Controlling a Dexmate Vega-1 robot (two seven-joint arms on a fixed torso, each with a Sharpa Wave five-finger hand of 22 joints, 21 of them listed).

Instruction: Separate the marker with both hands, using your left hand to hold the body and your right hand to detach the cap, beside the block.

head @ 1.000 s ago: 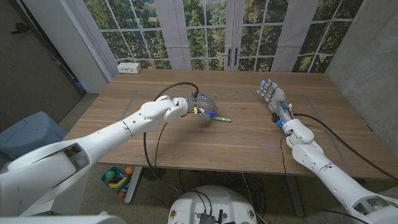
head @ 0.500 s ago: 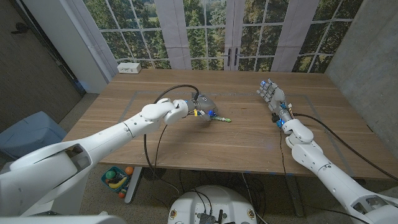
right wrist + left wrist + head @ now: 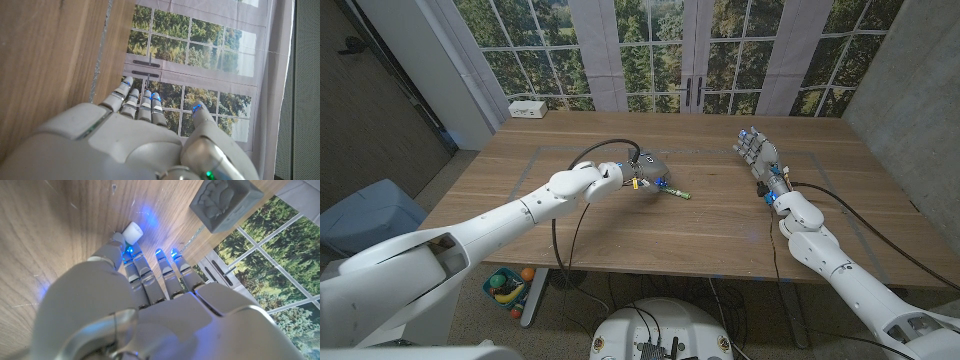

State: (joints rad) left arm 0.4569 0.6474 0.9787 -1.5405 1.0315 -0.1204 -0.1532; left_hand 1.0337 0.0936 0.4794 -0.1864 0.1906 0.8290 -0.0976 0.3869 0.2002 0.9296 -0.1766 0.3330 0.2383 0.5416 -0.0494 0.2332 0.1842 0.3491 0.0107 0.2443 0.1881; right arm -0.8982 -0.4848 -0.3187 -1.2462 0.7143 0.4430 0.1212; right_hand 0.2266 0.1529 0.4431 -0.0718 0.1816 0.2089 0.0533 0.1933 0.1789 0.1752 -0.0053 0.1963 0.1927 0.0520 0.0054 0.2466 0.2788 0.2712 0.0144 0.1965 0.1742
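Presently, the left hand (image 3: 642, 172) sits near the counter (image 3: 620, 225) centre, fingers (image 3: 134, 266) curled down at the marker (image 3: 672, 191), whose white end (image 3: 132, 231) shows at the fingertips; firm hold cannot be told. Marker lies on the wood, tip toward 4 o'clock; grey block (image 3: 225, 201) just beyond the hand at 12 o'clock. Right hand (image 3: 760, 158) stands well apart at 3 o'clock, fingers (image 3: 134, 102) straight, holding nothing.
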